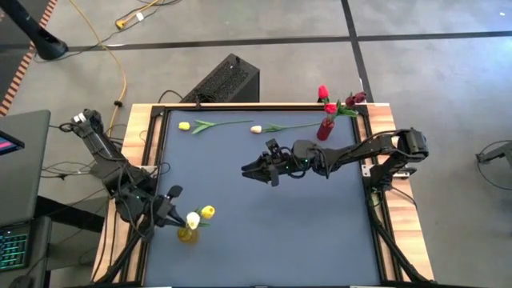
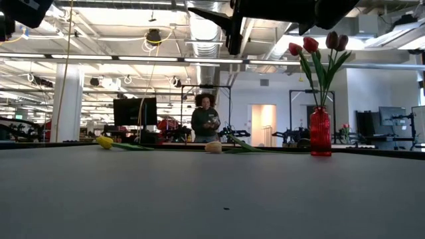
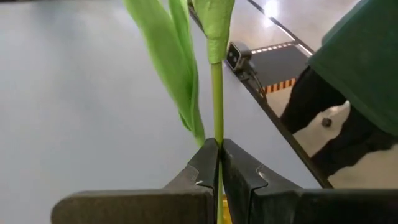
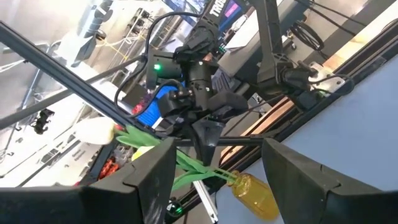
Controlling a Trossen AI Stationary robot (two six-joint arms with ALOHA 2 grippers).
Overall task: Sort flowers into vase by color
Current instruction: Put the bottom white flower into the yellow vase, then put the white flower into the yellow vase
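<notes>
Dark matte tabletop (image 1: 264, 232) under us, wooden rim all round, and beyond it an open lab where a person (image 2: 205, 119) stands in the distance. We see slim artificial tulips with long green stems and small bud heads. Two lie flat at the far edge: a yellow tulip (image 1: 210, 125) and a cream tulip (image 1: 280, 127), apart from each other. No writing we can read anywhere, except a few letters on the left arm.

Far right corner, a red glass vase (image 2: 320, 131) stands upright with red tulips (image 2: 317, 54) and two darker red ones fanning out of it. Near left corner, a yellow vase (image 4: 254, 191) carries a white tulip (image 1: 193, 219) and a yellow bloom (image 1: 207, 212).

We find the left gripper (image 3: 218, 163) right over that yellow vase, fingers pinched tight on a green stem (image 3: 216, 93) with a leaf beside it. Mid-table, the right gripper (image 1: 250, 169) hovers above the surface, fingers spread apart and holding nothing.
</notes>
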